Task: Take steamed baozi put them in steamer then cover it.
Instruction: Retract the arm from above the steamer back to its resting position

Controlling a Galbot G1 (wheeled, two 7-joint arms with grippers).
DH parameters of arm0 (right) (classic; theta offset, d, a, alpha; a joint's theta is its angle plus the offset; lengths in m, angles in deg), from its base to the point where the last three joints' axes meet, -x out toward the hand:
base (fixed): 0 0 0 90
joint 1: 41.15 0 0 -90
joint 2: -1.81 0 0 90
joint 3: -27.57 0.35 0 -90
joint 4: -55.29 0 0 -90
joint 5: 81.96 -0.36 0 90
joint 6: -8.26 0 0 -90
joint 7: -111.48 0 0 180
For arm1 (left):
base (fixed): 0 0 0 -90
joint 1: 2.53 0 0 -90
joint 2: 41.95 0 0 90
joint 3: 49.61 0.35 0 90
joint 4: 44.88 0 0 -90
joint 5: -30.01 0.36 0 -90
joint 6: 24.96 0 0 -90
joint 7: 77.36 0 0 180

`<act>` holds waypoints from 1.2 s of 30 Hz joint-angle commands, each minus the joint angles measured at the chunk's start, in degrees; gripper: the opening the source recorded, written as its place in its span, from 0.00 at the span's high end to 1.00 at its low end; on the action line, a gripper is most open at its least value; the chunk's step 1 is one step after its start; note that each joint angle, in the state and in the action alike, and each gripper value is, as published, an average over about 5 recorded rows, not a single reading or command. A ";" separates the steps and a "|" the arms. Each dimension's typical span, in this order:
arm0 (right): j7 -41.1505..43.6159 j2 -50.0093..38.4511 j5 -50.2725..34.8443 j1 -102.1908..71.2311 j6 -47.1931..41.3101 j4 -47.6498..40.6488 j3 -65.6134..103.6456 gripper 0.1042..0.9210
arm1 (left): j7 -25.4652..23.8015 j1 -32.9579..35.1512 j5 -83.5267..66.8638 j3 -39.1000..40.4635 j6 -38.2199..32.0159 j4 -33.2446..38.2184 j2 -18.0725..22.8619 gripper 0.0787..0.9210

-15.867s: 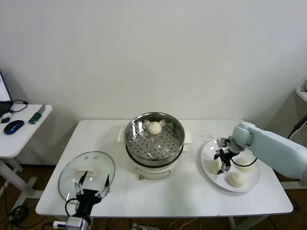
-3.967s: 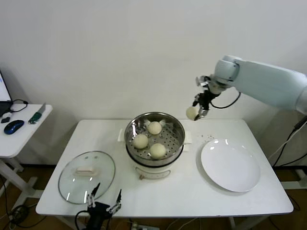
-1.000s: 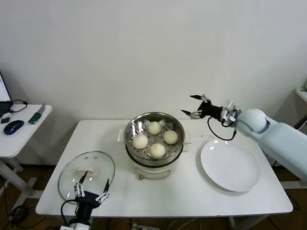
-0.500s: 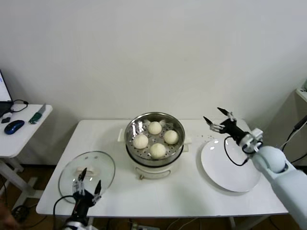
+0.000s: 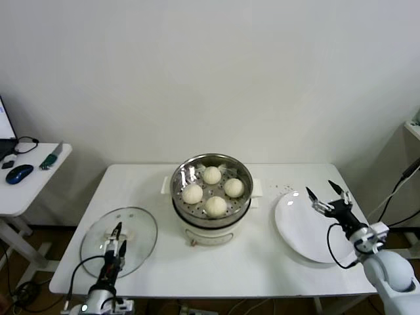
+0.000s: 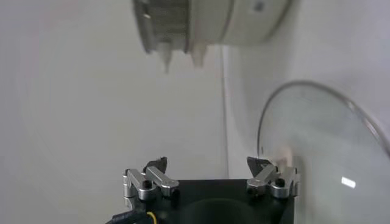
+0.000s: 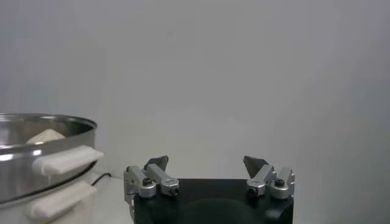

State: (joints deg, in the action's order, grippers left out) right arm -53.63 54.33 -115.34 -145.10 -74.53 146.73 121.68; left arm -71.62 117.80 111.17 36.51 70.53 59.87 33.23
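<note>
Several cream-white baozi (image 5: 211,189) lie inside the shiny steamer (image 5: 181,178) on its white pot base, mid-table. The steamer's rim also shows in the right wrist view (image 7: 42,143) and in the left wrist view (image 6: 159,27). The glass cover (image 5: 134,226) with its white handle lies flat on the table to the front left; its rim shows in the left wrist view (image 6: 317,140). My left gripper (image 5: 117,237) is open and empty, low over the cover's near side. My right gripper (image 5: 326,193) is open and empty above the white plate.
A flat white plate (image 5: 295,223) lies to the right of the steamer with nothing on it. A side table (image 5: 26,180) at far left holds a mouse and small items. The wall stands close behind the table.
My right gripper has drawn back from beside the steamer, down and to the right over the plate. My left gripper has shifted a little over the cover's near edge.
</note>
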 commanded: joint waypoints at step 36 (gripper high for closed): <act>2.86 8.34 7.95 -10.86 2.26 -1.34 8.64 0.12 | 2.21 -15.96 -2.08 2.48 3.41 -19.38 -2.51 0.26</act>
State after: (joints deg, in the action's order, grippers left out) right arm -51.00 61.93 -109.12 -155.68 -72.49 145.70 130.17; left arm -69.64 103.06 112.45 38.74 74.08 41.86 30.79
